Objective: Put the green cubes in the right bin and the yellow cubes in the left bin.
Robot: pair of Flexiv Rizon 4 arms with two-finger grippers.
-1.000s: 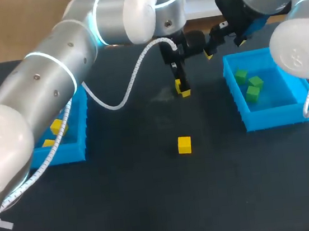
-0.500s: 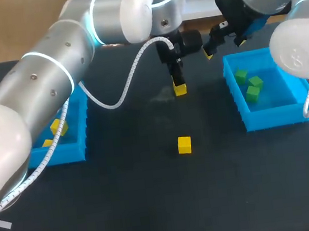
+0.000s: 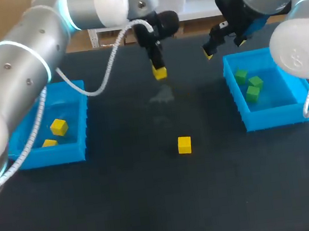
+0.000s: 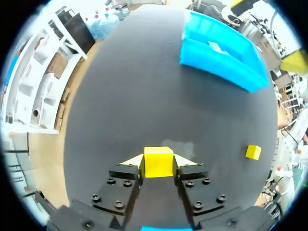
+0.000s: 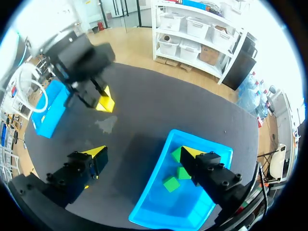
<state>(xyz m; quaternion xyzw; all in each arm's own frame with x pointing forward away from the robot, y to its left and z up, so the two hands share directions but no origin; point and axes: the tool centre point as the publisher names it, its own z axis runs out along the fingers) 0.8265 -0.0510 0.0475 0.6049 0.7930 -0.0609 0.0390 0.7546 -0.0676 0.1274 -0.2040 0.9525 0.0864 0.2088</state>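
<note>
Left gripper [image 4: 159,160]: both yellow-tipped fingers are pressed against opposite sides of the held yellow cube [image 4: 158,166], which is clamped squarely between them. In the head view this cube is seen hanging under the fingers above the table [image 3: 126,209]. It is placed toward the far middle, between the two bins and well apart from each. A pale smudge [image 3: 163,96] is noted on the dark surface just on the robot's side of the cube.

Right gripper [image 5: 143,155]: the fingers are spread wide and nothing is held between them. In the head view it is located above the table, near the far corner of the right bin [image 3: 273,119] that faces the table's middle. In the right wrist view one finger is seen over the bin and the other over bare table.

Right bin: three green cubes [image 3: 256,82] are recorded inside. They are grouped close together in the half of the bin nearer the table's middle.

Left bin [image 3: 52,155]: two binned yellow cubes [image 3: 59,127] are recorded inside, lying near each other toward the bin's front wall. Whether they touch cannot be told.

Table: one loose yellow cube [image 3: 184,145] is left lying flat between the bins. It is nearer the robot than the held one and is touched by nothing.
</note>
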